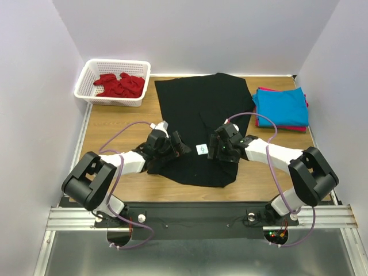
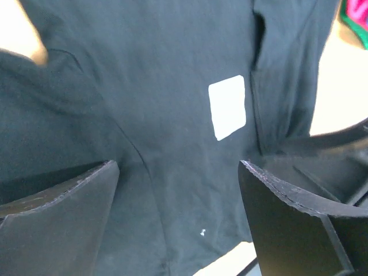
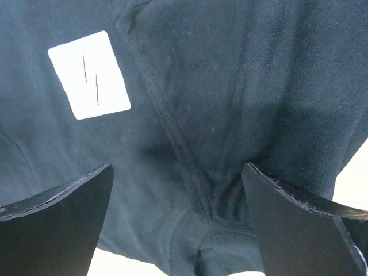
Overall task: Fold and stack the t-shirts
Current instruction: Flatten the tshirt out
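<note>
The black t-shirt (image 1: 198, 109) lies spread on the wooden table, with a small white tag (image 1: 202, 149) near its lower middle. My left gripper (image 1: 179, 146) is open over the shirt's lower left part; in the left wrist view its jaws stand wide apart above black cloth (image 2: 172, 115) and the tag (image 2: 227, 107). My right gripper (image 1: 215, 149) is open over the shirt right of the tag; the right wrist view shows a seam (image 3: 178, 132) between its jaws and the tag (image 3: 90, 75) at the upper left. A folded turquoise-blue shirt (image 1: 280, 106) lies on a red one at the right.
A white lattice basket (image 1: 86, 80) at the back left holds crumpled red shirts (image 1: 121, 84). Bare wood (image 1: 115, 123) shows left of the black shirt. White walls enclose the table on three sides.
</note>
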Robot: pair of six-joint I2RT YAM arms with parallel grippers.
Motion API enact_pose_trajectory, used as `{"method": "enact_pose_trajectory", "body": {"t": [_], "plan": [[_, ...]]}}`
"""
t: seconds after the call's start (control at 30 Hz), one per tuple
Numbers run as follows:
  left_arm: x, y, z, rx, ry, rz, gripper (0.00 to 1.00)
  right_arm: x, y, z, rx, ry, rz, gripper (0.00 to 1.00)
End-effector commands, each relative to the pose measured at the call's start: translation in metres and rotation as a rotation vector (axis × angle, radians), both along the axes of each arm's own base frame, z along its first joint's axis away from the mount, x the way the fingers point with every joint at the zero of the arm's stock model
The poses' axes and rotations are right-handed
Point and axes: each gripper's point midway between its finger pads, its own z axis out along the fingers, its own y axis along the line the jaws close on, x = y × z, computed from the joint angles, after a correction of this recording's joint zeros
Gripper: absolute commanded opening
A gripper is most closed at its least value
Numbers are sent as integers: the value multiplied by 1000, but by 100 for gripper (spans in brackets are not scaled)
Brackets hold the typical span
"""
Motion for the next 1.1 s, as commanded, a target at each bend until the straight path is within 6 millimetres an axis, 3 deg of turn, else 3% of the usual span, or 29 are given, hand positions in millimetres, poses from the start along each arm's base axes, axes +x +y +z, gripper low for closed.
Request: {"method": "enact_pose_trajectory", "body": {"t": [0.0,0.13,0.17,0.2,0.37,0.4,0.5,0.53,0.63,0.67,0.73,0.83,0.9,0.93,1.0,1.03,1.07], "plan": [[-45,-8,-25,6,82,-26,99,8,-9,-14,-54,-13,-55,100],[-98,-29,-38,-13,186,-83,98,17,-10,-11,-86,-39,-51,100],[-125,-37,-43,-23,239,-103,98,20,-9,-10,-88,-43,-45,100],[-137,-40,-44,-31,260,-103,98,22,-9,-10,-92,-46,-39,100],[-227,-76,-20,-146,338,-175,98,43,-6,-17,-141,-52,23,100],[-232,-81,-17,-154,340,-184,99,48,-3,-16,-138,-60,43,100],[-234,-108,-1,-193,300,-225,99,64,3,-20,-149,-96,110,100],[-233,-113,-12,-155,279,-247,99,75,12,-16,-125,-136,164,100],[-221,-153,4,-156,174,-348,98,97,35,-17,-68,-175,319,100],[-216,-169,20,-186,151,-368,98,106,35,-18,-75,-189,340,100],[-210,-179,27,-194,129,-399,98,124,45,-23,-72,-199,406,100],[-188,-181,51,-222,69,-428,98,149,30,-42,-60,-169,396,100],[-168,-176,69,-225,8,-415,98,180,18,-35,9,-190,383,100],[-160,-168,65,-177,8,-392,99,194,14,-38,7,-198,383,100],[-142,-159,74,-136,-38,-361,98,210,1,-38,-36,-224,401,100],[-124,-148,83,-113,-85,-327,98,221,-12,-37,-126,-251,389,100],[-117,-135,78,-63,-77,-308,98,228,-18,-38,-174,-262,400,100]]}}
